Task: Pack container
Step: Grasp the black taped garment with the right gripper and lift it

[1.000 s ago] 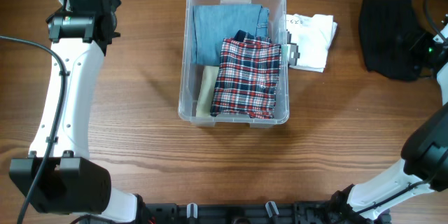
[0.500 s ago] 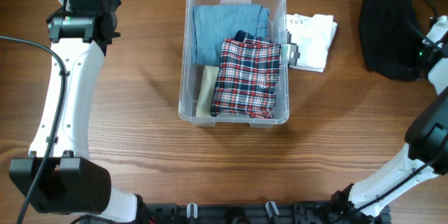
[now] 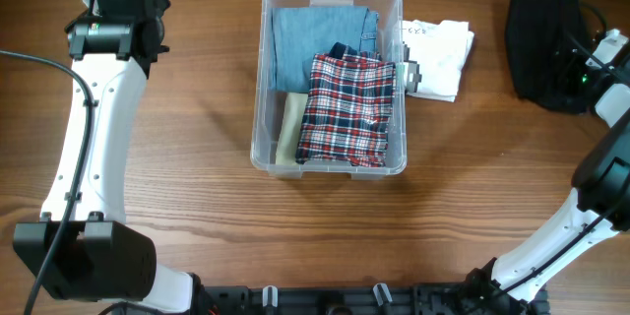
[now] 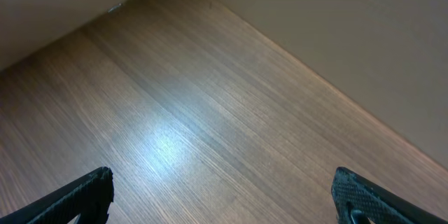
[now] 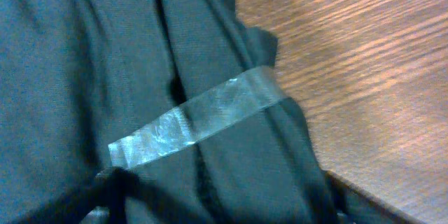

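Observation:
The clear container (image 3: 262,79) stands at the table's middle. It holds a blue denim garment (image 3: 305,44), a red plaid garment (image 3: 346,108) and a beige garment (image 3: 288,128). A white folded garment (image 3: 438,57) lies against its right side. A black folded garment (image 3: 541,49) lies at the far right. My right gripper (image 3: 583,69) is at that garment's right edge. In the right wrist view the open fingers (image 5: 224,199) straddle the black garment (image 5: 105,56), which has a strip of clear tape (image 5: 196,119) across it. My left gripper (image 4: 224,196) is open and empty over bare wood.
The left arm (image 3: 94,118) runs along the table's left side up to the far left corner. A wall edge (image 4: 336,49) shows beyond the table in the left wrist view. Bare wood (image 3: 512,197) lies in front of the container.
My right gripper has moved left and slightly forward onto the black garment's right edge. The left arm and the container's contents have not moved.

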Controlling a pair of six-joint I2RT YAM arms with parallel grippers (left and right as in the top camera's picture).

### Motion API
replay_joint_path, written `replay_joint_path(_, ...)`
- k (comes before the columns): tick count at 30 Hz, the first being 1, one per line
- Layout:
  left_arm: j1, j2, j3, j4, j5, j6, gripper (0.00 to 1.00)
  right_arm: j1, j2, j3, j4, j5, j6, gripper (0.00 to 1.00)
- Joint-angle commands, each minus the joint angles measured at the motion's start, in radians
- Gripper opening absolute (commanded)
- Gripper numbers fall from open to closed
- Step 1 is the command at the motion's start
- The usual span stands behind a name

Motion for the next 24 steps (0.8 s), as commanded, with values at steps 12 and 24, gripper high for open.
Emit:
replay_joint_path(12,0.004,0.005,-0.001,0.002,-0.017,0.005,1.00,0.005,-0.158,-0.011,-0.078,-0.127,0.232,0.04)
replay_joint_path(24,0.004,0.005,-0.001,0.002,-0.017,0.004,1.00,0.130,-0.563,-0.011,-0.195,-0.225,0.324,0.04)
